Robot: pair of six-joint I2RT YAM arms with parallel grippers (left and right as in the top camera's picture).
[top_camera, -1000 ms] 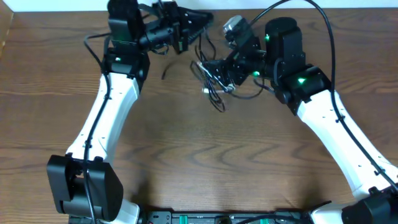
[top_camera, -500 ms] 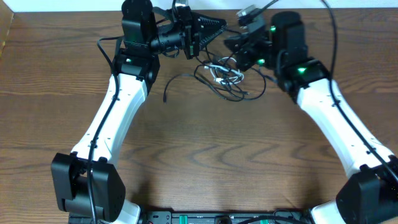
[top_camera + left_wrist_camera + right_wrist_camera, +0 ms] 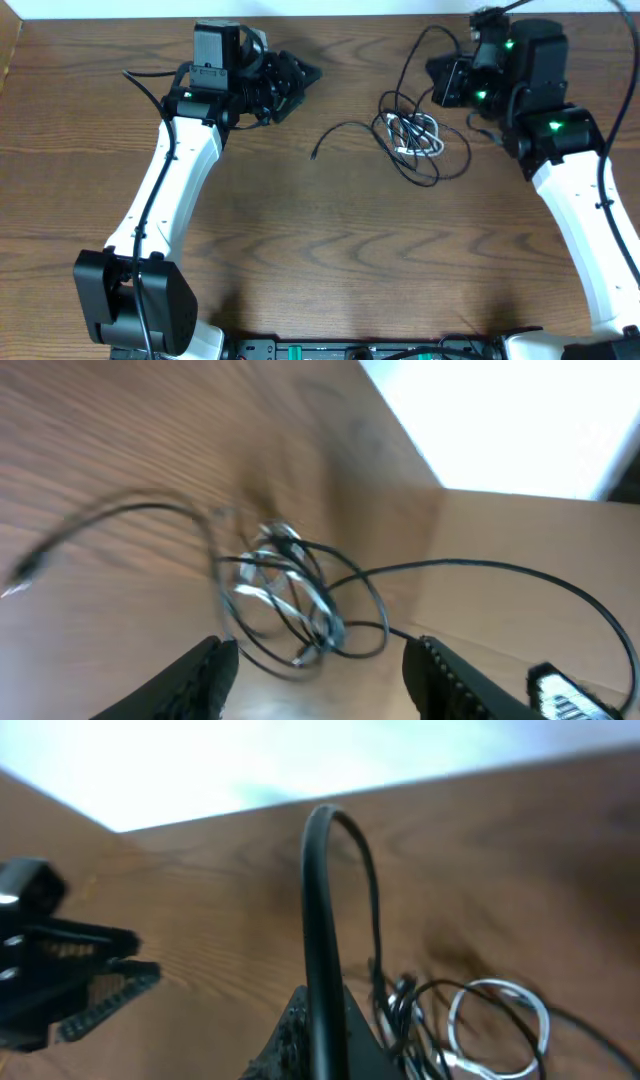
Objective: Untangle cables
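The cables (image 3: 412, 135) hang in a knotted bundle above the desk (image 3: 330, 260), right of centre in the upper part of the overhead frame. One loose end (image 3: 316, 155) trails out to the left and hangs above the wood. Another strand loops up out of the bundle towards the top right of the frame and runs into my right fingers (image 3: 447, 80), which are pinched closed on it; my right wrist view shows the black cord rising straight out from between them. My left fingers (image 3: 295, 80) hang near the upper left of the frame, well apart from the bundle, standing moderately wide with nothing between them. My left wrist view is blurred.
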